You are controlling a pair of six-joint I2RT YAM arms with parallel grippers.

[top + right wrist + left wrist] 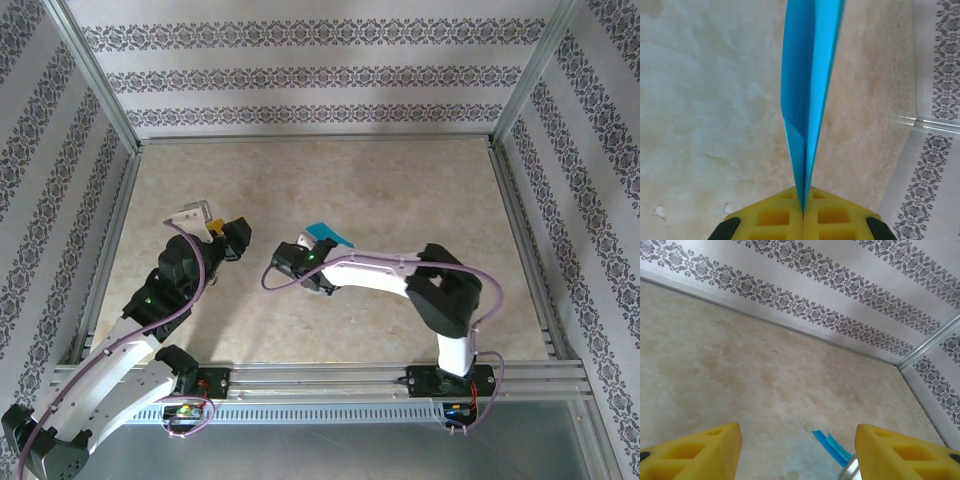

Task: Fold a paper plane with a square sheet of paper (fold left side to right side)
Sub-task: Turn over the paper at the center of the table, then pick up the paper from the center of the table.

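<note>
The right gripper (803,207) pinches the plane (807,90) between its fingers (772,217). The left gripper (797,440) is open, empty. Folding looks nearly done.

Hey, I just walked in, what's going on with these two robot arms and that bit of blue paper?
The right gripper is shut on the blue paper, which is folded into a narrow creased shape and pinched by one end between the yellow pads, above the table. The left gripper is open and holds nothing; it hangs off to the left of the paper, apart from it.
</note>
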